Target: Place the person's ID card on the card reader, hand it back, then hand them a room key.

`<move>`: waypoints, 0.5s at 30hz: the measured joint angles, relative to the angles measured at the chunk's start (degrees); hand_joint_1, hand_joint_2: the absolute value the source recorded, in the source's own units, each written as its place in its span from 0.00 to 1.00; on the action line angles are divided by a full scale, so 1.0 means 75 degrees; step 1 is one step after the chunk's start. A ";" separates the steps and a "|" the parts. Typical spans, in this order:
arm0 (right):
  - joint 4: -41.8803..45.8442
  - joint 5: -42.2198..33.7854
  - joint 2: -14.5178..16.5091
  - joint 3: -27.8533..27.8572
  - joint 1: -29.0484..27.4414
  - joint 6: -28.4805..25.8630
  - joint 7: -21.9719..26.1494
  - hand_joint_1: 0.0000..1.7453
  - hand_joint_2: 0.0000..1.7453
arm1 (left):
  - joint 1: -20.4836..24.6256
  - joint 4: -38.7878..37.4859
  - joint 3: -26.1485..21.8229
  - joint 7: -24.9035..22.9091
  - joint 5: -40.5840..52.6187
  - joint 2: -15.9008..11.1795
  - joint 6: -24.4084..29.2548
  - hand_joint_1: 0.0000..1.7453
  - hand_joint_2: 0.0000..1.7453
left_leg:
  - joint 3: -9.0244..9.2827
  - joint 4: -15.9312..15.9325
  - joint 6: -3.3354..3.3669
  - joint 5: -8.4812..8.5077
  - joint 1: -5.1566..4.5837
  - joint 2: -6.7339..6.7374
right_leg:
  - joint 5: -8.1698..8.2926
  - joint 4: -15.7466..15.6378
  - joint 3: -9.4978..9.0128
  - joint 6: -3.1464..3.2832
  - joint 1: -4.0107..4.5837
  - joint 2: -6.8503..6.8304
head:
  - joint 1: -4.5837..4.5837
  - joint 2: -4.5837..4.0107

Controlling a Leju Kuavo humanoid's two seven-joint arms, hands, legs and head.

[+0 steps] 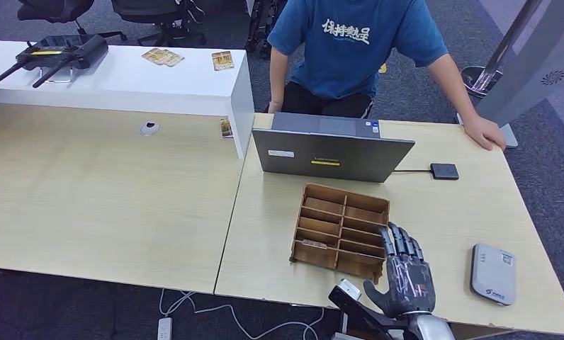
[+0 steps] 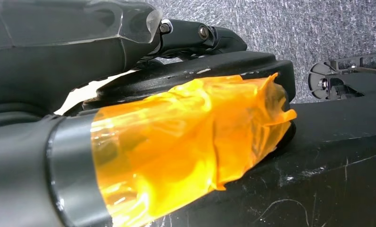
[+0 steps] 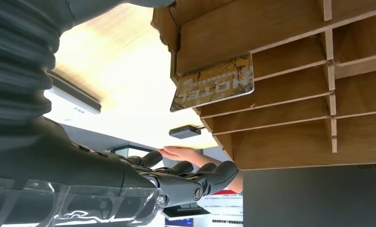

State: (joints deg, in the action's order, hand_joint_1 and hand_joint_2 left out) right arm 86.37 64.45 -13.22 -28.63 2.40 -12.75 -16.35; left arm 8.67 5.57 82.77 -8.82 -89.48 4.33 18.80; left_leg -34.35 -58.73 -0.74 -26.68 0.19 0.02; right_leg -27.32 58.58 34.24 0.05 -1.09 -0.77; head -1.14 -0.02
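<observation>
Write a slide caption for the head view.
Right hand open beside wooden card organizer; laptop and person behind, card reader alongside.

The right hand [image 1: 405, 275] has dark grey fingers, a clear glossy back plate, a ribbed grey cover and a silver wrist; amber tape wraps the left thumb

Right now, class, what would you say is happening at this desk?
A humanoid robot faces a person across a desk, like a hotel check-in. Its right hand hovers open beside a wooden compartment tray, holding nothing. One room key card marked HOTEL stands in a tray slot. The white card reader lies bare near the desk's right edge. The person rests a hand on the far corner, behind a laptop.
</observation>
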 joint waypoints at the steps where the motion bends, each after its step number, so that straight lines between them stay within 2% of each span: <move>1: -0.0009 -0.0010 0.0000 -0.0001 0.0000 0.0006 -0.0003 0.00 1.00 | 0.0000 0.0000 0.0000 0.0001 0.0000 0.0000 0.0000 0.00 0.00 | 0.0000 0.0000 0.0000 0.0000 0.0000 0.0000 | 0.0000 0.0000 0.0000 0.0000 0.0000 0.0000 | 0.0000 0.0000; 15: -0.0046 -0.0098 -0.0001 -0.0043 -0.0001 -0.0004 -0.0001 0.00 1.00 | 0.0000 0.0000 0.0001 0.0007 0.0000 0.0000 0.0000 0.00 0.00 | 0.0000 0.0000 0.0000 0.0000 0.0000 0.0000 | 0.0000 0.0000 0.0000 0.0000 0.0000 0.0000 | 0.0000 0.0000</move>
State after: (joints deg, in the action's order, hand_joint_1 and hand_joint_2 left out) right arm 86.03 63.71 -13.23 -28.96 2.39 -12.79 -16.36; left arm 8.67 5.57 82.78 -8.78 -89.48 4.33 18.80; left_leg -34.35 -58.73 -0.74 -26.68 0.19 0.02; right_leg -27.32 58.58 34.24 0.05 -1.09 -0.77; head -1.14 -0.02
